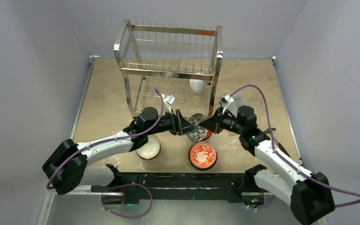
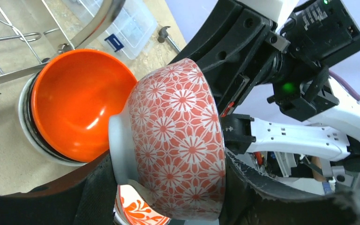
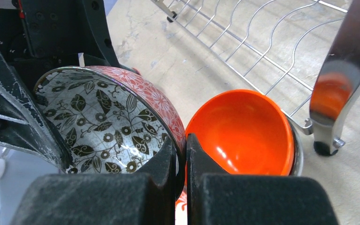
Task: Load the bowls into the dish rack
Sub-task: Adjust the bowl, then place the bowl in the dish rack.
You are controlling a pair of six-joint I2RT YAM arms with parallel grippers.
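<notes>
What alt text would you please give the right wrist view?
The right claw pinches the rim of a floral bowl, red outside and grey leaf-patterned inside. Beside it an orange bowl sits by a dish rack leg.

no legible text or labels

Top cam: orange-red bowl [image 1: 209, 135] is mostly under the held floral bowl [image 1: 197, 127], so you get just a sliver. Far back, white bowl [image 1: 196, 86] is partly blocked by dish rack [image 1: 168, 61] wires. L arm [image 1: 108, 143] covers part of brown-rimmed bowl [image 1: 150, 149]. L wrist: left gripper [image 2: 171, 187] fingers [image 2: 89, 197] blurred, cut by btm edge; they touch the bowl. Top edge cuts compartment box [image 2: 131, 21]. R wrist: right gripper [image 3: 182, 150] fingers [image 3: 98, 201] are a dark blur at btm.
</notes>
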